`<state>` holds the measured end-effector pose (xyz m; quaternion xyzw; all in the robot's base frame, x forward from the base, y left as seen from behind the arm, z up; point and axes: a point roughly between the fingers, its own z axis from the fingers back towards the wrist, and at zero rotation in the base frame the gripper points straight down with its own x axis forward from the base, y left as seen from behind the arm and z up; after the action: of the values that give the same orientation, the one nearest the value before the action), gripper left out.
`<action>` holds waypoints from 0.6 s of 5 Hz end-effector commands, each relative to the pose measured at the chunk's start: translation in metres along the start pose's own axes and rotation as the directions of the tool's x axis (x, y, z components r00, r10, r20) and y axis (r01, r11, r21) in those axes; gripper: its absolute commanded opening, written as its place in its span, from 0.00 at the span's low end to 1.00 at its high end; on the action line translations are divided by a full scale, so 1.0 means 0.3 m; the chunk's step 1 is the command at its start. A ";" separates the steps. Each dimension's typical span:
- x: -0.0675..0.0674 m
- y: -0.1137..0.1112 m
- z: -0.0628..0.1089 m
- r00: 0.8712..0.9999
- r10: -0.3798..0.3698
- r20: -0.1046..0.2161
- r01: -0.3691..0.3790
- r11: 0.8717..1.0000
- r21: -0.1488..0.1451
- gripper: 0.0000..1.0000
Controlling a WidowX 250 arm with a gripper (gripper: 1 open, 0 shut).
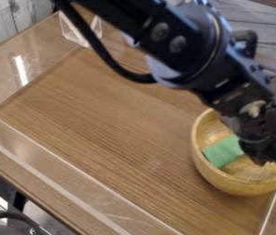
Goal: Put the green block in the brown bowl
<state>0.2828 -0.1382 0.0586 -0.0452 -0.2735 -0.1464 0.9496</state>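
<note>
The brown bowl sits at the right front of the wooden table, light tan with a thick rim. The green block is inside the bowl's opening, tilted, with its left end low near the bowl's inner wall. My gripper reaches down into the bowl from the upper left, dark and blurred. Its fingers are near the block's right end and have let go of it. The big black and blue arm covers the bowl's far rim.
A wood-grain tabletop stretches left of the bowl. A clear plastic wall runs along the front and left edges. The table's right edge lies just beyond the bowl.
</note>
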 end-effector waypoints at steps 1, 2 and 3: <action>0.098 -0.005 0.039 0.998 0.008 0.066 -0.008 1.000 -0.002 0.00; 0.086 -0.039 0.016 0.996 -0.050 0.073 0.053 0.998 -0.043 0.00; 0.072 -0.048 0.003 0.991 -0.106 0.082 0.112 0.990 -0.084 0.00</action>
<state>0.2900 -0.1574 0.0615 -0.0751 -0.2891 -0.2118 0.9306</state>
